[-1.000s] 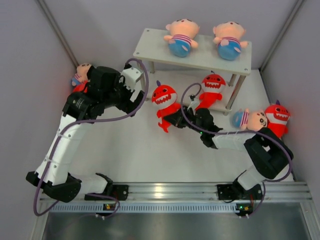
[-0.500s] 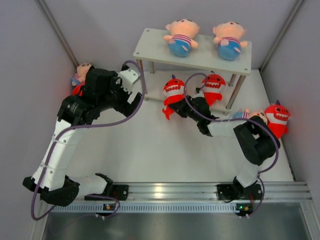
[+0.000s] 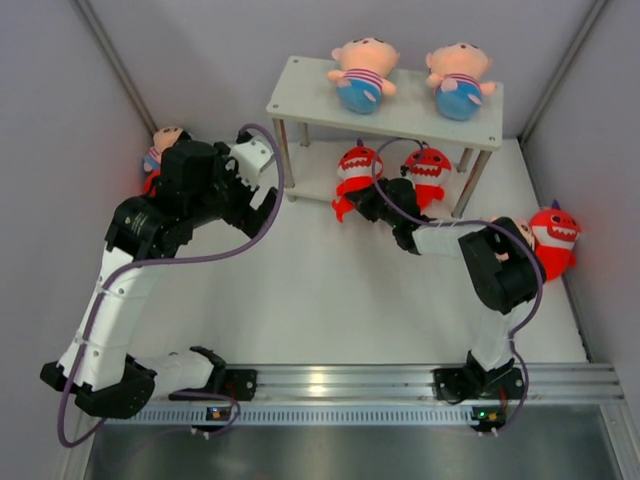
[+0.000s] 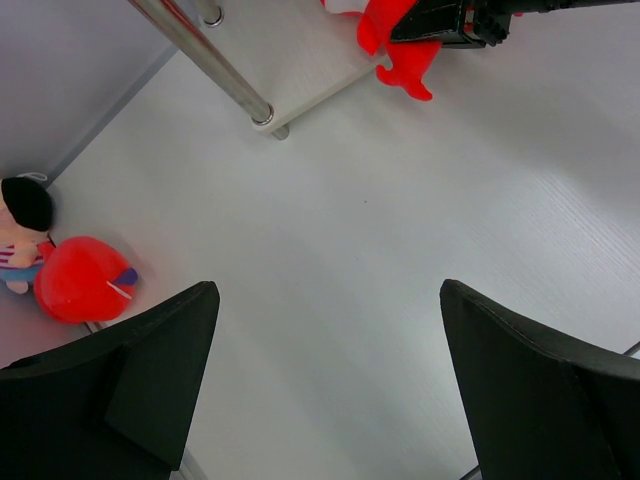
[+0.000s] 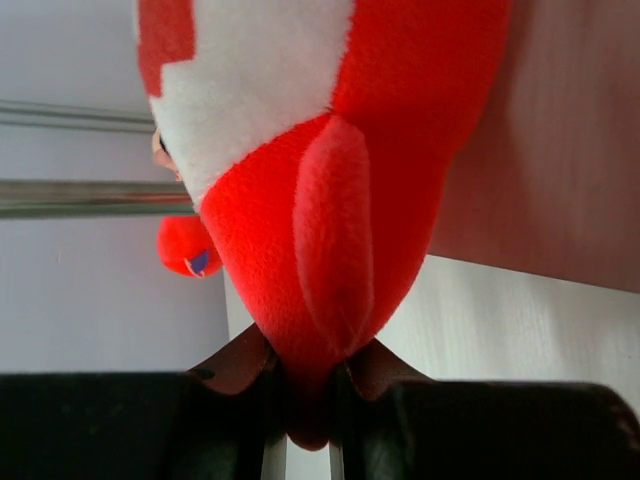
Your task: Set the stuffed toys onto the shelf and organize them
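The shelf (image 3: 300, 95) stands at the back, with two peach dolls (image 3: 362, 72) (image 3: 460, 78) on its top board. My right gripper (image 3: 368, 203) is shut on a red shark (image 3: 355, 172) and holds it upright at the front edge of the lower board, beside a second shark (image 3: 428, 168) that stands on that board. In the right wrist view the shark's (image 5: 340, 150) lower body is pinched between the jaws of the gripper (image 5: 305, 400). My left gripper (image 3: 262, 205) is open and empty over the table left of the shelf; its fingers (image 4: 150, 380) stand wide apart.
A doll (image 3: 165, 140) and a red shark (image 4: 80, 280) lie against the left wall. Another red shark (image 3: 553, 238) and a doll (image 3: 520, 230), partly hidden by my right arm, lie at the right wall. A silver shelf leg (image 4: 210, 60) shows in the left wrist view.
My right gripper has carried the red shark away from me and to the right, up to the shelf's lower board. My left arm has drawn back slightly to the left.
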Available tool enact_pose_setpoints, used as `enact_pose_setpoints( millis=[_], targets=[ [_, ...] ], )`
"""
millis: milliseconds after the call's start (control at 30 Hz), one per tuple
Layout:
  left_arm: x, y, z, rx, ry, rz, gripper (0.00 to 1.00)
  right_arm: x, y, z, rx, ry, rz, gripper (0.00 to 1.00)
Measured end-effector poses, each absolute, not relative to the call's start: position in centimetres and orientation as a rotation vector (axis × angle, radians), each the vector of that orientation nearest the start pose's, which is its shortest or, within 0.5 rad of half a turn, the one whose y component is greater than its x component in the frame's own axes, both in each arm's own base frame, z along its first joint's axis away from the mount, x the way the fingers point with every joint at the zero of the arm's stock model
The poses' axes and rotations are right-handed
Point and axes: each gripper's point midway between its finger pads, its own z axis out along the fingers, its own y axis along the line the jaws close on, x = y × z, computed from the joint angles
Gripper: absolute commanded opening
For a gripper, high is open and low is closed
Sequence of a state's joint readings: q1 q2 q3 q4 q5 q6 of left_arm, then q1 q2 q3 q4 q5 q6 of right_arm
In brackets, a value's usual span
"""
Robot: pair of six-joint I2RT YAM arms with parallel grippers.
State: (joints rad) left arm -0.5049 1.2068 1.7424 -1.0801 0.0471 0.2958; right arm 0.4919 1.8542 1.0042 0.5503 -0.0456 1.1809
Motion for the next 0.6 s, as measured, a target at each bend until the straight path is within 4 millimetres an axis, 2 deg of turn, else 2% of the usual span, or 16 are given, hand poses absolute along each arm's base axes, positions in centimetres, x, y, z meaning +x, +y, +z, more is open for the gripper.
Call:
enact_pose_setpoints(
  millis=[133,367,467,600],
  targets=[
    [26.4,-14.1,37.3,0.855,1.939,-0.172,0.98,45.1,28.5,12.7,0.706,1.949,1.13,0.22],
    [26.4,-14.1,37.4,0.863,1.935,-0.169,0.98,46.4,28.1,14.0,0.764,1.908,1.114,0.28],
    [26.4,-14.1,37.4,0.867,1.933,-0.171,0.98,46.9,27.4,13.9,0.811,1.897,1.115,0.42],
    [26.3,-14.1,37.5,0.871,1.927,-0.172,0.98,48.0,26.5,13.6,0.858,1.887,1.09,0.51]
  ],
)
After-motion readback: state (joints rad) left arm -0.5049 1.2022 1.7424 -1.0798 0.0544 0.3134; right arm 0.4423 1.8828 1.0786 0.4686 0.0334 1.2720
